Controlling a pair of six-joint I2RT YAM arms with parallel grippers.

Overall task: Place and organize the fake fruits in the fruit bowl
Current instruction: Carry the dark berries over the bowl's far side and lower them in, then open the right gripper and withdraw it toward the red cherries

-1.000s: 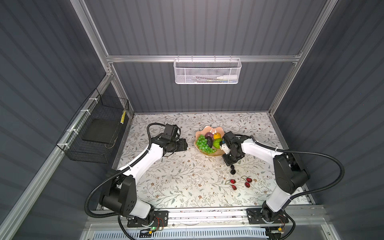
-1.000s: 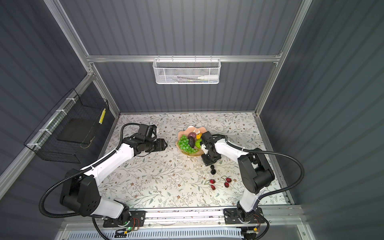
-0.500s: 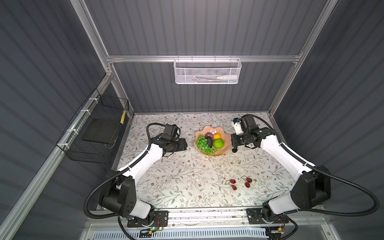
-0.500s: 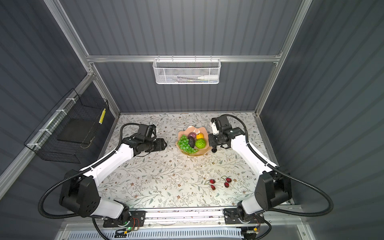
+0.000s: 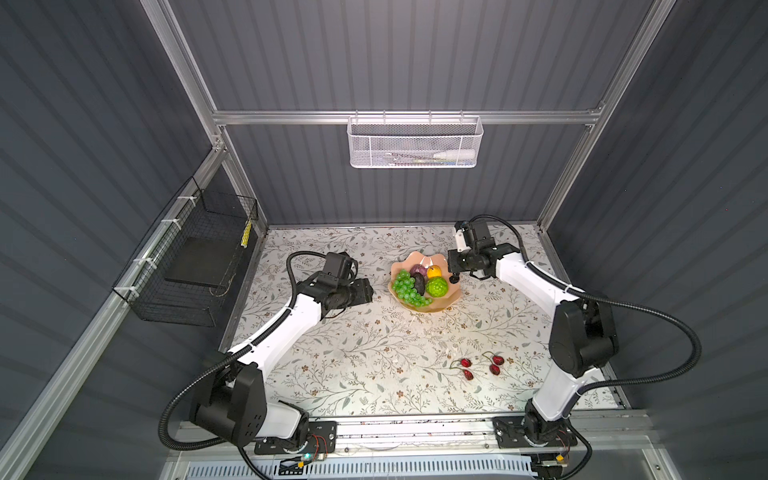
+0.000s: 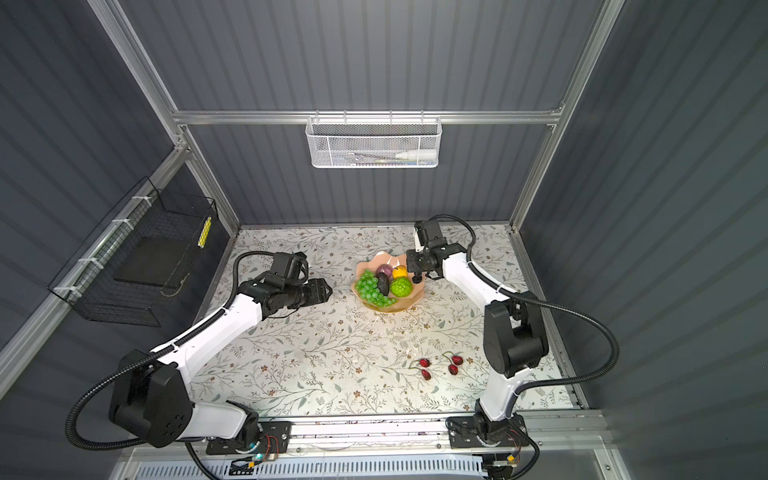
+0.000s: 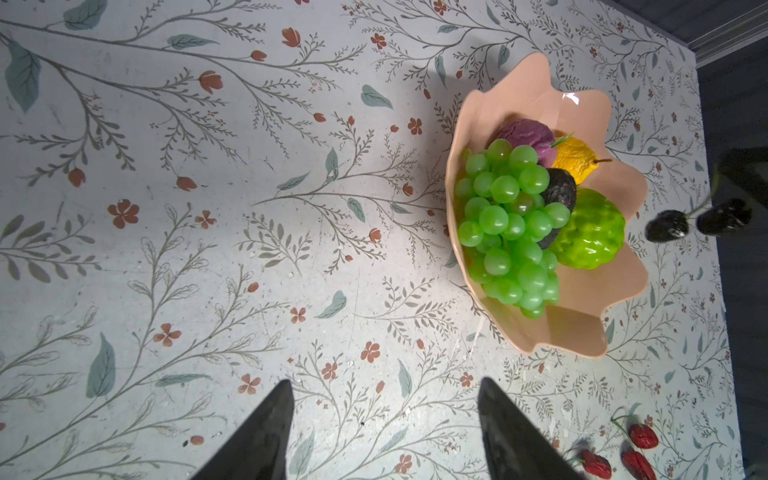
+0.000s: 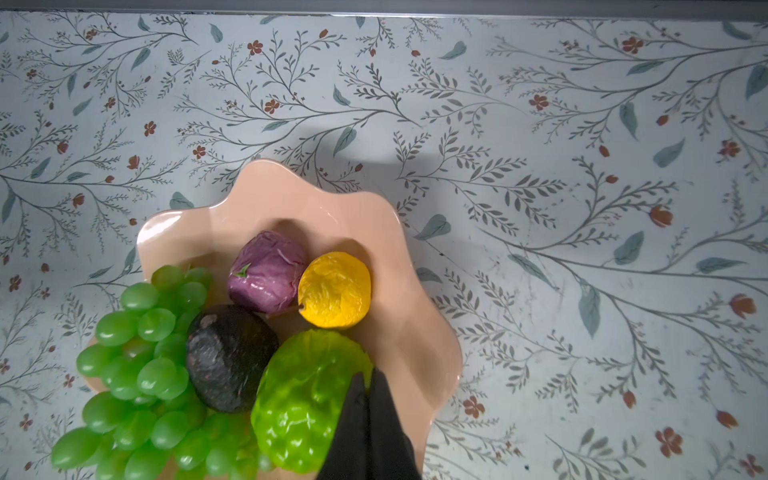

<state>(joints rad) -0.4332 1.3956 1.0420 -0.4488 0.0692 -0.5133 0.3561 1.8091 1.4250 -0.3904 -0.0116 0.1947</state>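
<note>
The right gripper (image 8: 368, 378), jaws pinched together on the stem of the dark cherries (image 7: 665, 225), has swung from the near side of the fruit bowl (image 5: 419, 306) to just outside its right rim, so a drop-in looks close, with red cherries (image 5: 466, 363) left on the table (image 5: 374, 353).

Even light comes from overhead; in both top views the tabletop (image 5: 374, 365) glows brightest toward its 6 o'clock edge, while the grey walls (image 5: 83, 124) are dim. Shadows are soft. Small white glare spots sit on the glossy inside of the bowl (image 7: 582, 316) and on the lime-green ball (image 8: 299, 407). In the left wrist view the dark cherries (image 7: 665, 225) look soft and the black fingers (image 7: 257, 440) blurred
</note>
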